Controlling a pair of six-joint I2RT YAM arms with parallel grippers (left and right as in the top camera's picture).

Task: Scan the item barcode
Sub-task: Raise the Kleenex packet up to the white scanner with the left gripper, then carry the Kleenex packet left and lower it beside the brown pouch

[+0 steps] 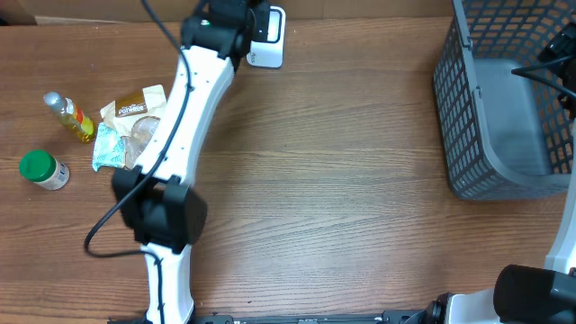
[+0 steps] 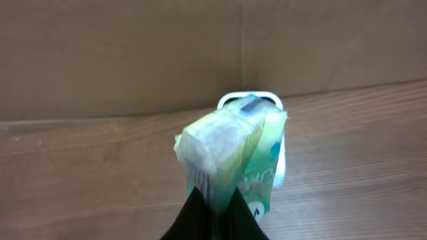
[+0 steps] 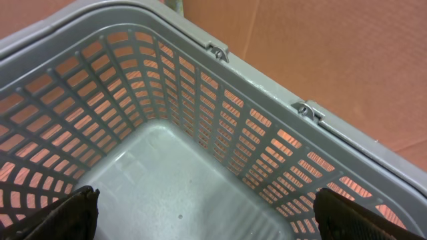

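In the left wrist view my left gripper (image 2: 215,200) is shut on a green and white packet (image 2: 227,150), pinching its lower end. The packet stands up just in front of the white scanner (image 2: 281,163), hiding most of it. A barcode shows on the packet, low on its left side. Overhead, the left arm reaches to the table's far edge, where the scanner (image 1: 268,40) sits; the packet is hidden under the arm. My right gripper (image 3: 207,213) hangs open over the grey basket (image 3: 267,73), with nothing between its fingers (image 3: 73,210).
At the left lie a small bottle of yellow liquid (image 1: 70,115), a green-lidded jar (image 1: 43,168) and a pile of packets (image 1: 130,126). The grey basket (image 1: 468,108) stands at the right edge. A brown cardboard wall rises behind the scanner.
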